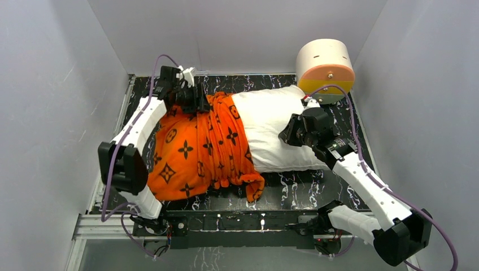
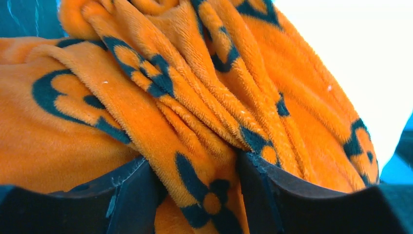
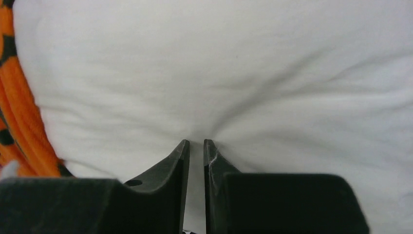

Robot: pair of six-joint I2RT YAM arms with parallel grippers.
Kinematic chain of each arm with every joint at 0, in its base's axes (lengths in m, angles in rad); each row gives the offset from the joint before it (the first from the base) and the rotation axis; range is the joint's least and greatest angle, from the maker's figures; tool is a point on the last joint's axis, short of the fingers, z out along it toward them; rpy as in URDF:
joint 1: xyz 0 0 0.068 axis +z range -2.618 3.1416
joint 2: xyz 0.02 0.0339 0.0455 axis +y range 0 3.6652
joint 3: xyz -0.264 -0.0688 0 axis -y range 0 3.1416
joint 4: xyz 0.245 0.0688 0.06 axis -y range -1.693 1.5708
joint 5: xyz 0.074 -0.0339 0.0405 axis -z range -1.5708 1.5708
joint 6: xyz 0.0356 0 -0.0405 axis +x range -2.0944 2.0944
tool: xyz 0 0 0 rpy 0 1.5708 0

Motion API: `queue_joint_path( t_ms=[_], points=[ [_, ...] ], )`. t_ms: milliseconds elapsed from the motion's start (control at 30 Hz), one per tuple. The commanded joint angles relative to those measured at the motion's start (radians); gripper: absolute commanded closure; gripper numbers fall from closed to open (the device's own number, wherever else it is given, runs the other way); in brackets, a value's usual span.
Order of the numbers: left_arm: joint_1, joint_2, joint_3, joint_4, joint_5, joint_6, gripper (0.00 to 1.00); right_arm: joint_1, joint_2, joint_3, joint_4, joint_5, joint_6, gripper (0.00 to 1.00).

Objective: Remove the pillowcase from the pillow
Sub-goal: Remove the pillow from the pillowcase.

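The orange pillowcase [image 1: 192, 152] with dark motifs is bunched over the left half of the white pillow [image 1: 277, 124], whose right half lies bare. My left gripper [image 1: 197, 101] is at the far edge of the bunched opening. In the left wrist view its fingers [image 2: 197, 170] stand open around a thick fold of pillowcase [image 2: 170, 87]. My right gripper [image 1: 285, 134] is down on the bare pillow. In the right wrist view its fingers [image 3: 196, 144] stand nearly together, pinching pillow [image 3: 219, 63] cloth, with creases radiating from the tips. The orange pillowcase [image 3: 24, 112] shows at the left.
A round cream box [image 1: 325, 65] with an orange face stands at the back right, close behind the right wrist. The black marbled table top [image 1: 305, 186] is boxed in by white walls on the left, back and right.
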Motion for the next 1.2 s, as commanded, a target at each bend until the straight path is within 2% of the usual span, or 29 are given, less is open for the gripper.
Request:
queue_joint_path(
  t_ms=[0,67,167,267,367,467,567,633,767,833,967,1033,1100,1167],
  points=[
    [-0.046,0.112,0.188,0.076,-0.022,-0.023,0.42,0.008,-0.042,0.025,-0.042,0.032,-0.032,0.72],
    [-0.045,0.094,0.21,0.065,-0.095,-0.013,0.35,0.008,-0.068,0.008,-0.046,0.038,-0.039,0.68],
    [-0.045,0.009,0.163,0.089,-0.228,-0.003,0.18,0.007,-0.099,-0.009,-0.022,-0.037,-0.069,0.63],
    [-0.045,-0.098,0.113,0.092,-0.313,0.005,0.12,0.007,-0.128,-0.029,0.031,-0.145,-0.081,0.56],
    [-0.045,-0.234,0.042,0.072,-0.336,-0.004,0.07,0.007,-0.135,-0.046,0.073,-0.178,-0.083,0.43],
    [-0.047,-0.404,-0.094,0.08,-0.283,-0.053,0.02,0.008,-0.094,-0.031,0.04,-0.111,-0.084,0.34],
    [-0.048,-0.548,-0.214,0.052,-0.191,-0.084,0.02,0.009,-0.047,0.004,-0.029,0.027,-0.062,0.32],
    [-0.05,-0.623,-0.281,0.021,-0.11,-0.107,0.02,0.009,-0.055,0.008,-0.033,0.048,-0.063,0.29],
    [-0.05,-0.711,-0.405,0.021,0.248,-0.098,0.03,0.009,-0.135,0.001,0.02,0.026,-0.057,0.25],
    [-0.051,-0.73,-0.465,0.019,0.344,-0.117,0.05,0.008,-0.171,0.021,-0.014,0.144,-0.033,0.22],
    [-0.098,-0.787,-0.531,0.001,0.302,-0.134,0.05,0.007,-0.214,0.035,-0.147,0.525,0.04,0.11],
    [-0.156,-0.802,-0.547,0.007,0.238,-0.174,0.05,0.006,-0.202,0.019,-0.196,0.648,0.067,0.08],
    [-0.244,-0.795,-0.571,0.031,0.152,-0.208,0.03,-0.003,-0.159,-0.007,-0.198,0.658,0.055,0.05],
    [-0.363,-0.758,-0.583,0.049,0.065,-0.234,0.02,-0.027,-0.086,-0.014,-0.166,0.531,0.024,0.05]
  ],
)
